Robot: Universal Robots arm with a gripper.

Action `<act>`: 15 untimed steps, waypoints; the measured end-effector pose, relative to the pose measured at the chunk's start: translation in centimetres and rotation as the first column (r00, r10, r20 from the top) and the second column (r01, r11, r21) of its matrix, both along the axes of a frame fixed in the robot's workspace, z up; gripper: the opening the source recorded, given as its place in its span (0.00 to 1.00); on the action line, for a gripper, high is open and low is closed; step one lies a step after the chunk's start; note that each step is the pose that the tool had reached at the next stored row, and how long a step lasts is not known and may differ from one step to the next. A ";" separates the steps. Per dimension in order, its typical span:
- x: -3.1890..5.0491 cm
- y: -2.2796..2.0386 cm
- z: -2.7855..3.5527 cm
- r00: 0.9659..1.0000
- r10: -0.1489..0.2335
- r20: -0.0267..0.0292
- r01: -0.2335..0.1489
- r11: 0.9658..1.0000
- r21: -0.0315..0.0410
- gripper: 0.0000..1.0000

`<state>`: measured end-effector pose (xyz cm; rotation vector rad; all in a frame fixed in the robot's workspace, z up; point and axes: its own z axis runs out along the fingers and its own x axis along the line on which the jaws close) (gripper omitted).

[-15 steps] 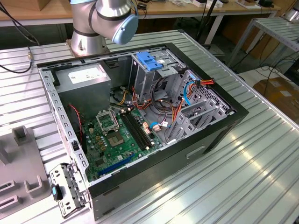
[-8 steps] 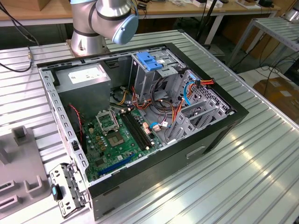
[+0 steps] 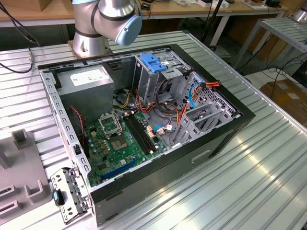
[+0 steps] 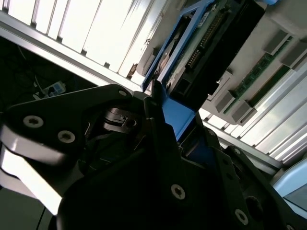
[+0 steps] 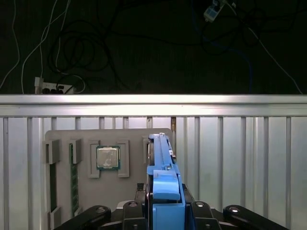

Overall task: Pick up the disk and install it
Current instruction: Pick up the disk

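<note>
While I watch both wrist views, the gripper is clenched on the disk, its black fingers pressing from either side on the bright blue rail. In the first wrist view I see the disk edge-on, a thin dark slab with blue plastic along it, standing up out of the claw. Beyond it lies a grey tray on the ribbed metal table. A processor chip sits in one of the tray's recesses and memory sticks fill slots near its edge. Past the far edge of the table, cables and a power strip lie on a dark floor.

In the second wrist view the disk shows its dark body and a row of connector pins, with the blue rail running down into the gripper. I cannot tell whether the disk touches the tray.

From the exterior view I see the arm rising at the far side of the table. The open computer case lies in front of it, with the motherboard on its floor, a power supply in the far corner and a light-blue latch plate on the drive cage. The tray lies at the exterior view's left, beside the case.
</note>
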<state>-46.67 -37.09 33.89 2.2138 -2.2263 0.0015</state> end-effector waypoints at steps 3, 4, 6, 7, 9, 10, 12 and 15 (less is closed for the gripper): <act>0.00 0.00 0.01 1.000 0.000 0.000 0.000 1.000 0.000 0.37; 0.00 0.00 0.02 1.000 0.000 0.000 0.000 1.000 0.000 0.37; 0.00 0.00 0.04 1.000 0.000 0.000 0.000 1.000 0.000 0.37; 0.00 0.00 0.04 1.000 0.000 0.000 0.000 1.000 0.000 0.37; 0.00 0.00 0.05 1.000 0.000 0.000 0.000 1.000 0.000 0.37; 0.00 0.00 0.06 1.000 0.000 0.000 0.000 1.000 0.000 0.37; 0.00 0.00 0.06 1.000 0.000 0.000 0.000 1.000 0.000 0.37; 0.18 0.01 0.06 1.000 0.000 0.000 0.000 1.000 0.000 0.37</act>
